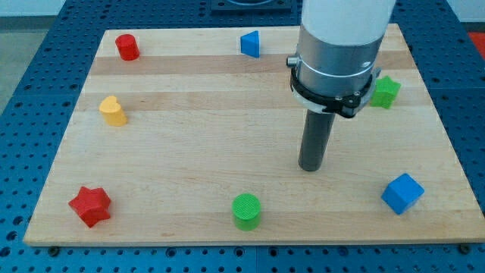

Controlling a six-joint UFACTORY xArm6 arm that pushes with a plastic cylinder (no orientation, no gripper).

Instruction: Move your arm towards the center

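My tip (310,168) down on desk (189,152), right of centre, touching no block. No jaws on this rig (plain rod only). Nearest: green cylinder (246,211) lower left, blue cube (402,193) lower right, green star (385,92) upper right. Farther: blue triangular block (251,44), yellow block (112,111), red cylinder (127,47), red star (90,205).

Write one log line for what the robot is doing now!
task: move to center | my tip: right of center, touching no block | nearest: green cylinder, blue cube | board: blocks along edges
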